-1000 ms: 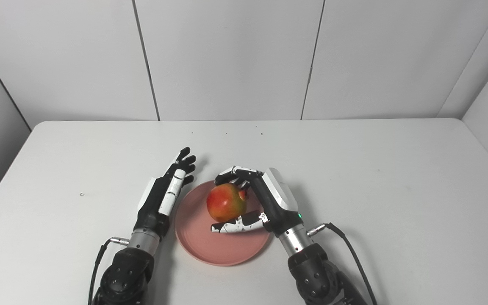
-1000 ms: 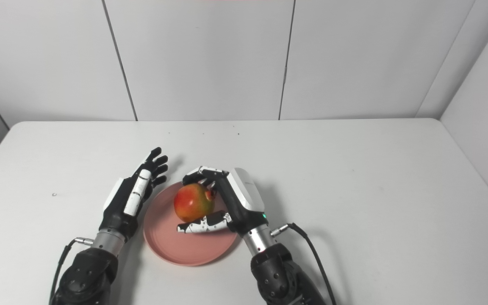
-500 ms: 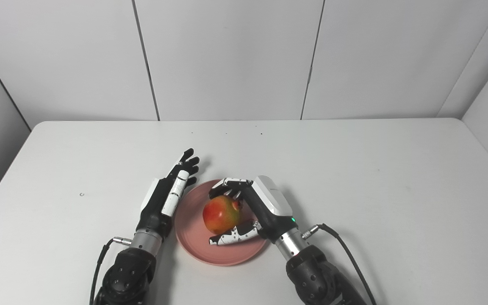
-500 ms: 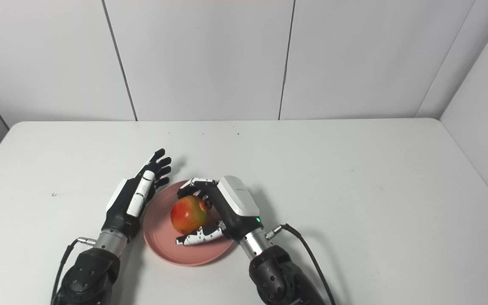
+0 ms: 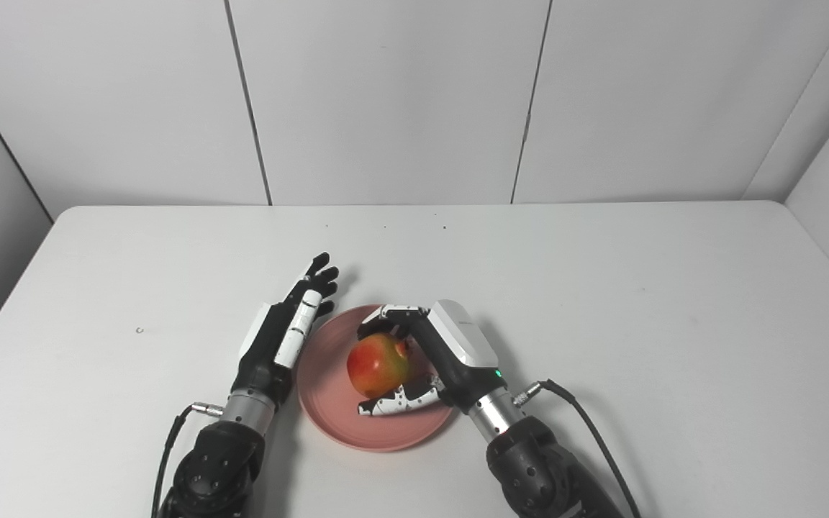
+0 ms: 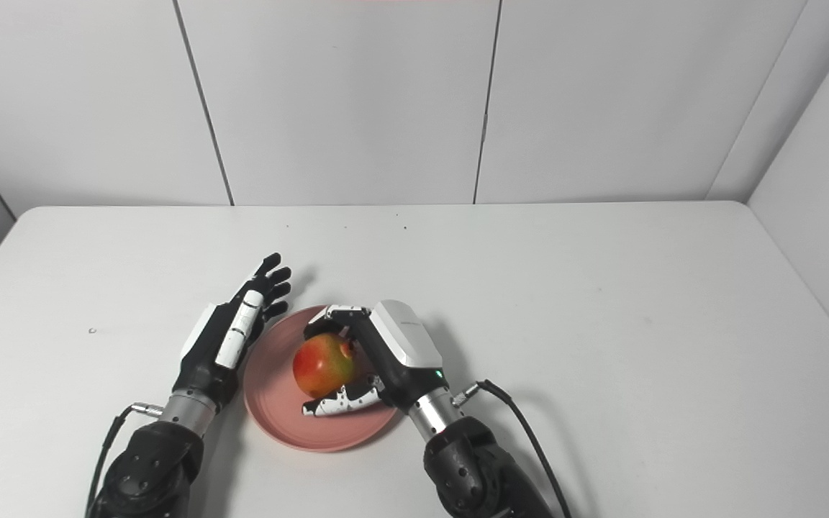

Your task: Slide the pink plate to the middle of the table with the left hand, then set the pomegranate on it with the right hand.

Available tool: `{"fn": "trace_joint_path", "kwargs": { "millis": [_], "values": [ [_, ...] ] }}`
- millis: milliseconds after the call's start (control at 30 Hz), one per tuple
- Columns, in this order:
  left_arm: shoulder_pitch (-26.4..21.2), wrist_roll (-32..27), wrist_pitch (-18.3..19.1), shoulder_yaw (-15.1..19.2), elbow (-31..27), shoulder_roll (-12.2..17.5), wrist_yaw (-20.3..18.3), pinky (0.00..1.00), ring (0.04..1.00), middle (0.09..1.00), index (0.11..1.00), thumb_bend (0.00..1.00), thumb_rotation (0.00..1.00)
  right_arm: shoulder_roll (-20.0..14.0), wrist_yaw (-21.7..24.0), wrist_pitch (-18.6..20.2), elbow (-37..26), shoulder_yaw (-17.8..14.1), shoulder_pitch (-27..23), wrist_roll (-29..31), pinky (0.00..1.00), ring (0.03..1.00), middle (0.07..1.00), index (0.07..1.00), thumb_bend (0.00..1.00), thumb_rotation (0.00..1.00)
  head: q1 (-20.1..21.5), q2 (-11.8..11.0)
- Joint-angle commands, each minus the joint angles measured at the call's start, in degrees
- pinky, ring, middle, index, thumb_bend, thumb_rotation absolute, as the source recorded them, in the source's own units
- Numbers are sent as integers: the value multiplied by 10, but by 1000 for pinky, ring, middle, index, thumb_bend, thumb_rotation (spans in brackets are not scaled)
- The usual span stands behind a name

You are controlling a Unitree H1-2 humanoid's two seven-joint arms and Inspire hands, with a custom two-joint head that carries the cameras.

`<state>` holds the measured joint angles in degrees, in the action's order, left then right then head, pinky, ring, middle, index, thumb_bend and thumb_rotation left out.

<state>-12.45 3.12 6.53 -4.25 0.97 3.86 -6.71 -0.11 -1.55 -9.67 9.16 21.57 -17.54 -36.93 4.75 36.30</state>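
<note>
A pink plate [image 5: 328, 406] lies on the white table near its front edge, a little left of centre. A red and yellow pomegranate [image 5: 378, 364] is over the plate's middle, low enough that I cannot tell whether it rests on it. My right hand [image 5: 443, 352] is shut on the pomegranate, fingers curled over its far side and thumb under its near side. My left hand [image 5: 285, 331] lies open beside the plate's left rim, fingers stretched straight toward the back, holding nothing.
The white table [image 5: 601, 302] is bounded by white wall panels behind and at both sides. A black cable [image 5: 594, 432] trails from my right wrist. A tiny speck [image 5: 139, 330] sits on the table at the left.
My right hand has lowered the pomegranate down and toward me over the plate's middle. The left hand shifted slightly and then stayed still, open.
</note>
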Motion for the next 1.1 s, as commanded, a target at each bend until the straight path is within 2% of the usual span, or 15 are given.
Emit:
{"fn": "trace_joint_path", "kwargs": {
  "millis": [0, 300, 333, 367, 467, 533, 733, 833, 1067],
  "values": [
    [-16, 1, -6, 0, -17, 3, 0, 907, 933, 937, 936, 567, 1000, -1, -6, -5, -19, 0, -13, -1, 603, 698, 710, 496, 512, 161, 0, -1],
    [-15, 1, -4, 0, -19, 5, -2, 915, 944, 947, 940, 578, 1000, -9, 12, -3, -27, 6, -13, 2, 746, 835, 816, 498, 509, 171, 0, 1],
    [-15, 1, -4, 0, -19, 6, -3, 916, 945, 948, 941, 577, 1000, -9, 15, 0, -29, 7, -13, 1, 768, 851, 825, 592, 591, 303, 0, 1],
    [-15, 0, -3, 0, -20, 6, -3, 917, 944, 949, 941, 577, 1000, -10, 18, 2, -31, 7, -13, 1, 791, 867, 832, 651, 647, 391, 0, 1],
    [-15, -4, -6, 2, -17, 6, -4, 923, 945, 951, 944, 580, 1000, -10, 20, 4, -32, 6, -12, 2, 873, 906, 849, 690, 689, 466, 0, 1],
    [-15, -2, -5, 1, -18, 7, -3, 918, 941, 950, 943, 576, 1000, -9, 18, 1, -31, 4, -11, 5, 917, 924, 860, 685, 701, 488, 0, 1],
    [-15, 1, -4, -1, -19, 7, 0, 912, 934, 940, 938, 562, 1000, -9, 8, -7, -31, 3, -9, 0, 979, 952, 879, 706, 704, 532, 0, 1],
    [-15, 1, -3, -1, -20, 7, 0, 909, 934, 940, 937, 558, 1000, -9, -1, -9, -32, 3, -8, -6, 975, 955, 884, 728, 702, 547, 0, 1],
    [-16, -1, -5, -2, -21, 8, -2, 905, 945, 951, 937, 556, 1000, -6, -35, -25, -26, 2, -6, -12, 979, 937, 906, 844, 693, 581, 0, 2]
  ]
}}
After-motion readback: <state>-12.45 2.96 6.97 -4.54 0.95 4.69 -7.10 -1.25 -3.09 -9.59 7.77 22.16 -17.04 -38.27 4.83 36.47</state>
